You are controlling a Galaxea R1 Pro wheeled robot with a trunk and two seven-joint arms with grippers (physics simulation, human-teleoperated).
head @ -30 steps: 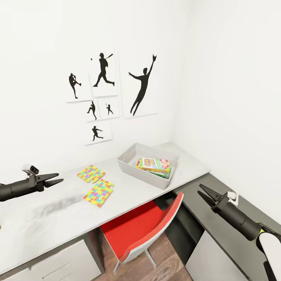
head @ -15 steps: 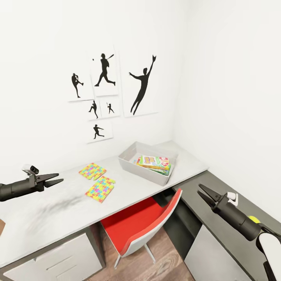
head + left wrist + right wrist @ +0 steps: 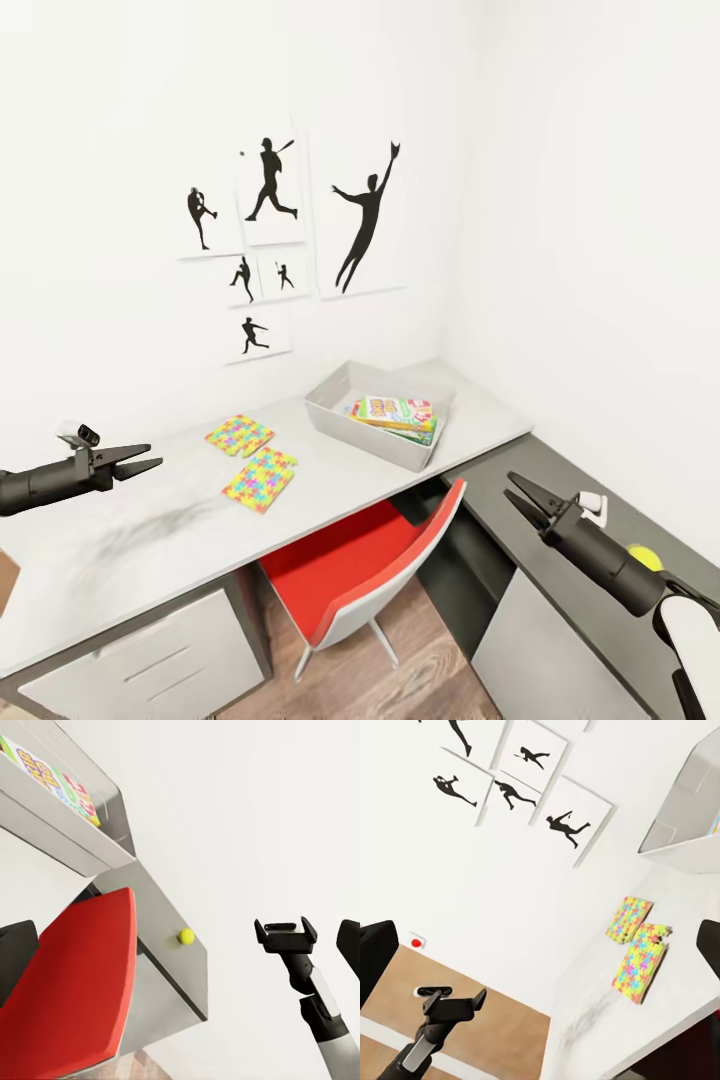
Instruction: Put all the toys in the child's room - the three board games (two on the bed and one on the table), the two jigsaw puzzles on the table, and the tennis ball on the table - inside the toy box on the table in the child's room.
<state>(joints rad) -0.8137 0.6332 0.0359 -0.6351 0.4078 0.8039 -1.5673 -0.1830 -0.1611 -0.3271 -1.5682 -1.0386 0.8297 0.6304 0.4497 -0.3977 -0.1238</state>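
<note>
Toy box: the toy box (image 3: 380, 415) is set at the table's (image 3: 150, 540) far right end, with board games (image 3: 396, 414) already inside.
Puzzles: two puzzles (image 3: 258, 477) (image 3: 240, 435) lie flat on the table, left of the box and just beside each other.
Ball: the ball (image 3: 645, 557) rests on the dark side counter (image 3: 560, 480), right of the chair (image 3: 370, 580).
Left claw: the left claw (image 3: 140, 458) is held released and empty above the table, the puzzles ahead and to its right.
Right claw: the right claw (image 3: 520, 497) is released and empty over the counter.
Key relation: the ball lies behind the right claw, beside its forearm; the right arm is judged nearer.
Hidden: the ball is partly covered by the arm; the count of games in the box cannot be told.
</note>
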